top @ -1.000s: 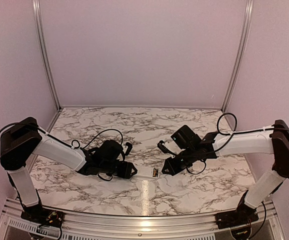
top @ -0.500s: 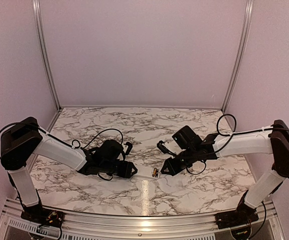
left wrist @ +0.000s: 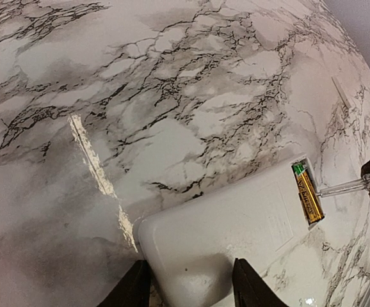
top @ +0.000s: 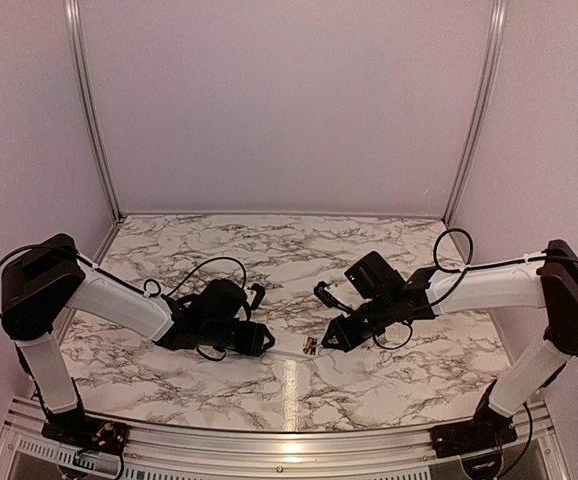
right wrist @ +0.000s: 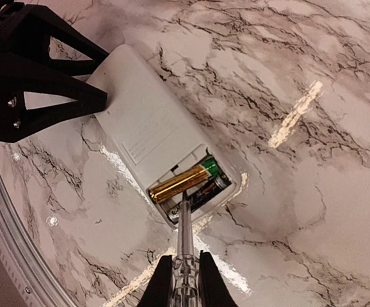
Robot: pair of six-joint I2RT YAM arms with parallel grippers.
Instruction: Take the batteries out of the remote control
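Two batteries exposed; left tool straddles remote control, right tool grips rod.

The remote control is a flat white bar with rounded corners, lying back-up on the marble table, close to the near edge and about midway between left and right. Its length runs left to right, and the battery compartment at its right end is uncovered. Inside, the orange-gold battery, with a green band at one end, lies across the remote's width. The dark battery sits just beside it on the side toward the remote's end, partly hidden, and seems to be still seated.
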